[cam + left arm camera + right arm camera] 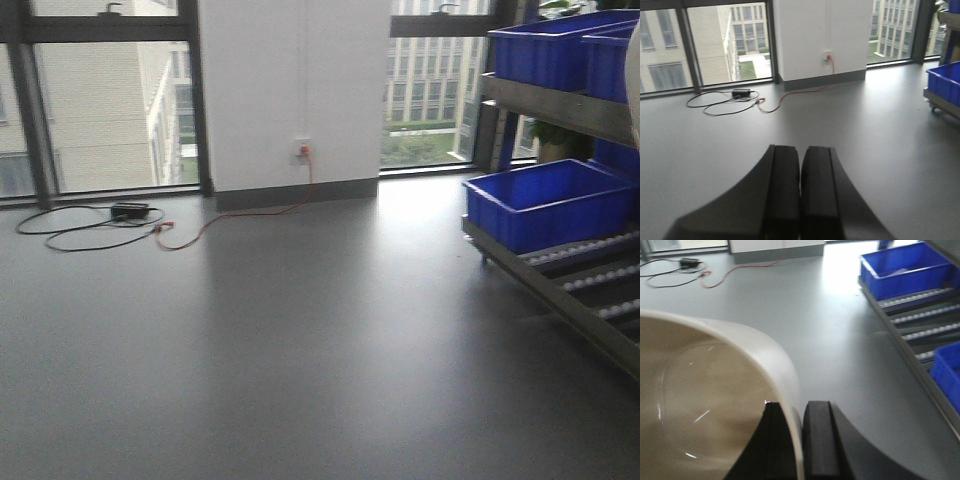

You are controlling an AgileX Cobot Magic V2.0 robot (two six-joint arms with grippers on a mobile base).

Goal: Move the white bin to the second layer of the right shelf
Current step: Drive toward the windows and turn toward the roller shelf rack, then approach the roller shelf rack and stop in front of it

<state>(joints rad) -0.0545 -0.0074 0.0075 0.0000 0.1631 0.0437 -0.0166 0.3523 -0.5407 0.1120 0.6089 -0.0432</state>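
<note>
Observed right gripper (795, 412) clenched on bin (715, 385) wall, over floor (840, 340) near shelf (920, 297). Found left gripper (800, 152) clenched, holding nothing.

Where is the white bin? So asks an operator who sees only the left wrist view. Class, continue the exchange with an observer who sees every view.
Observer: The right end effector holds the white bin, clamped on its wall with one finger inside.
Operator: Anything in it?
Observer: The part of its inside that shows looks empty.
Operator: I see just a corner of a blue crate. Is there room on that shelf?
Observer: Bare roller rails run beside that blue crate, though I cannot tell which layer it is.
</note>
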